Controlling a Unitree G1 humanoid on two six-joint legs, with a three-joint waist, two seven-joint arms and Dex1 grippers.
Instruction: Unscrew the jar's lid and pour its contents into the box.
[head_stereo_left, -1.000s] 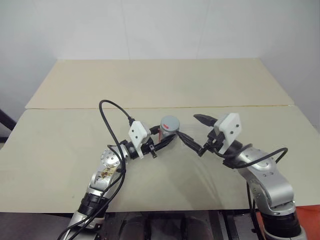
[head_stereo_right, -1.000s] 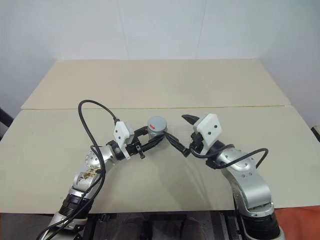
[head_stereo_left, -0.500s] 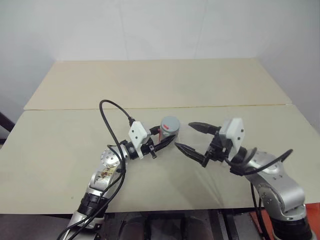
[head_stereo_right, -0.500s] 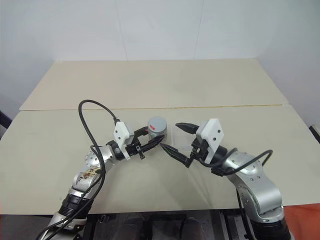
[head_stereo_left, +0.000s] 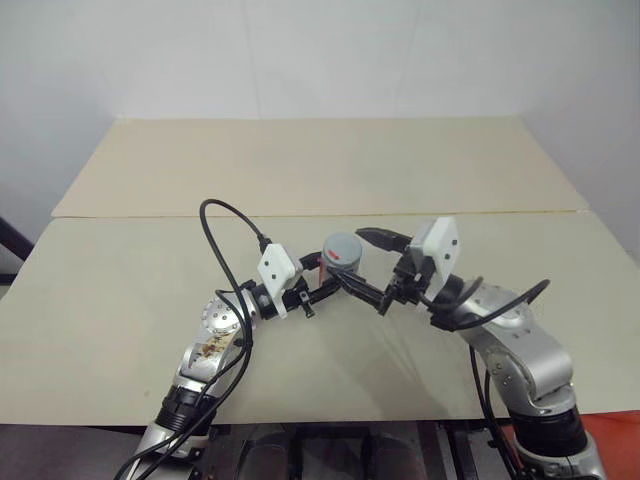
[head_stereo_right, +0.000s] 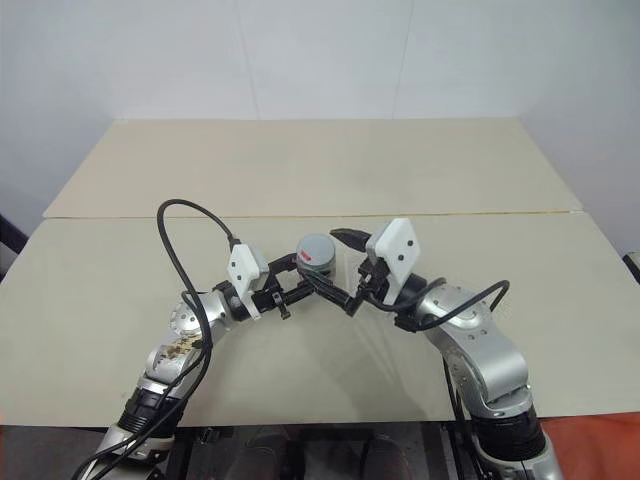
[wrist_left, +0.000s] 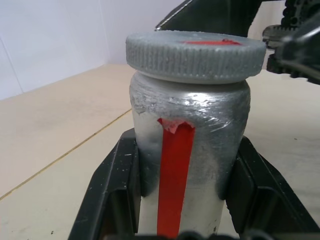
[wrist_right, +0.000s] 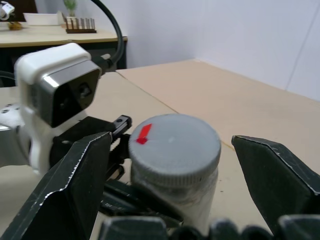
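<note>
Left hand (head_stereo_left: 322, 287) clenched on the jar (wrist_left: 187, 165), black fingers (wrist_left: 112, 195) pressed against both sides of its silver-grey body, holding it upright above the beige surface (head_stereo_left: 120, 300), over the middle of the nearer board, closer to the seam with the far board than to the near edge. Lid (head_stereo_left: 341, 248) on the jar, seated on the neck, its top facing up.

Right hand (head_stereo_left: 368, 264) spread wide, its two black fingers (wrist_right: 70, 185) standing on either side of the lid at lid height, apart from the rim on both sides, gripping nothing. Right hand just beside the jar, reaching in from the right edge's side; left hand reaching in from the left.

From the head views: both arms meeting at the jar, a black cable (head_stereo_left: 225, 250) looping over the left forearm. From the left wrist view: the red label stripe (wrist_left: 172, 185) running down the jar's side, crinkled clear wrap below the neck, ribbed lid edge. From the right wrist view: small red mark (wrist_right: 143, 133) on the lid's flat top, and the left wrist's white camera housing (wrist_right: 57, 85) to the left of the jar.
</note>
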